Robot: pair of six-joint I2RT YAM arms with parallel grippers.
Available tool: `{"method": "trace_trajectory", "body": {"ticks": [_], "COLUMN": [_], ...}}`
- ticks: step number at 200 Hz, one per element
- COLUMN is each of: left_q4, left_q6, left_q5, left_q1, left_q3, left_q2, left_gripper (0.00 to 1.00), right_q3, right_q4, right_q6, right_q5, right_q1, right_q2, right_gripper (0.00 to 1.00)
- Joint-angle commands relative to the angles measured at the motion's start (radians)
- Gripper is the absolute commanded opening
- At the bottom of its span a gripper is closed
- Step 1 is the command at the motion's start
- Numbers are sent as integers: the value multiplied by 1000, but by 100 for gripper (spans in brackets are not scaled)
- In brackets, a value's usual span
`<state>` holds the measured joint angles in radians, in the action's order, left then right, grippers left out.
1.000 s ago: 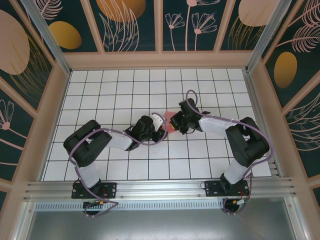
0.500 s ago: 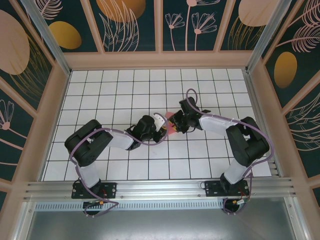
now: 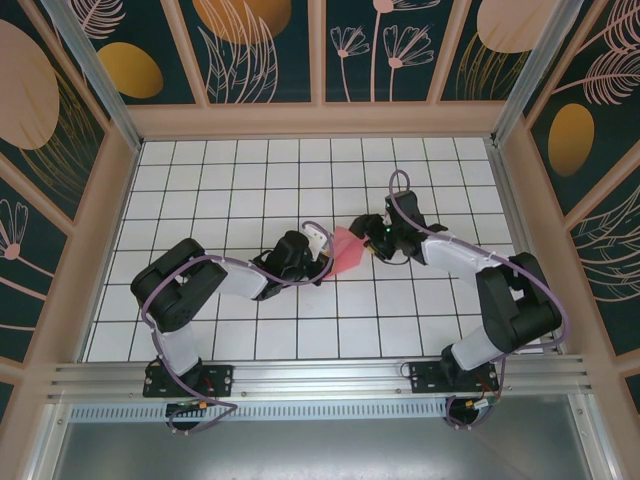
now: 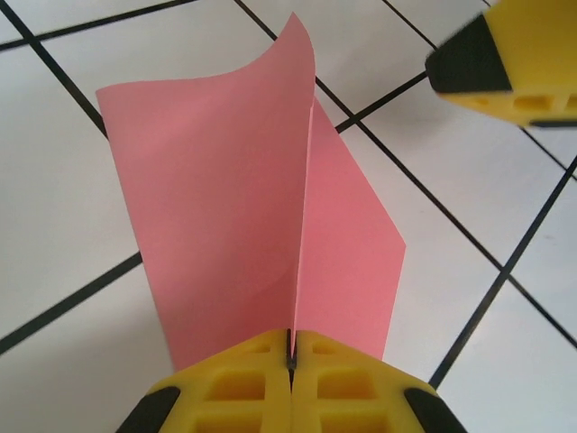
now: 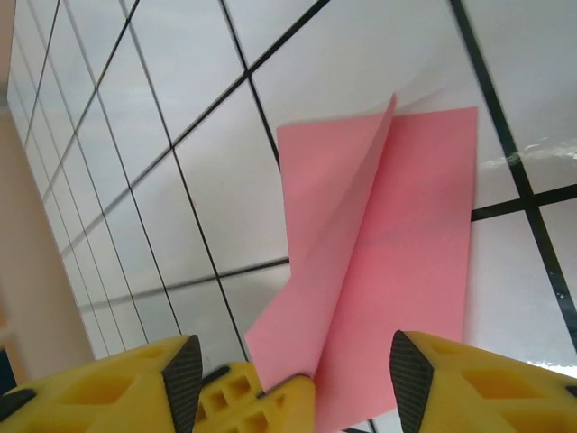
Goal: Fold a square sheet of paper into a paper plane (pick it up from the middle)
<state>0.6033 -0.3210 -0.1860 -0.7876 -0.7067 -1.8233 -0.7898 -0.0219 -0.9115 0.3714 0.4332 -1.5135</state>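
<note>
The square sheet of paper is salmon pink and bent along a middle crease, so its two halves spread like a shallow tent over the white grid table. My left gripper is shut on the crease at the sheet's near edge. In the top view this gripper sits at the left end of the sheet. My right gripper stands open just right of the sheet, apart from it. From the right wrist its fingers straddle the sheet without touching it, and the left gripper's yellow tips show between them.
One yellow right fingertip hangs at the top right of the left wrist view. A wooden frame wall encloses the table on three sides. Both arms meet near the table's middle, with bare tiles towards the back and front.
My left gripper has closed on the sheet's crease. My right gripper has opened, let go of the sheet and drawn back to the right. More of the sheet now shows between the two.
</note>
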Motion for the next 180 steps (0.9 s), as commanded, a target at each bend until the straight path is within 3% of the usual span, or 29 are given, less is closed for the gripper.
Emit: {"method": "trace_trajectory", "body": {"ticks": [1,28,61,112,180], "left_q4": [51,97,121,75,70], "left_q6": [-140,-249,-299,-292,-316], "left_q5": [-49,-78,-95,-78,-82], "left_q1": [-2,-2,-1,-1,-1], "left_q3": [18,40,49,36,22], "left_q2": [-2,-7,-14,-17,-47], "left_gripper": [5,4,5,5,5], "right_q3": [77,159,178,149,75], "right_q4": [112,255,306,236,243], "right_q6": [150,170,182,210,183], "right_q5": [84,181,220,157,183], "right_q1": [-10,-11,-11,-10,41], "right_q2": [29,11,-39,-19,-158], "right_gripper": [58,51,46,44,42]}}
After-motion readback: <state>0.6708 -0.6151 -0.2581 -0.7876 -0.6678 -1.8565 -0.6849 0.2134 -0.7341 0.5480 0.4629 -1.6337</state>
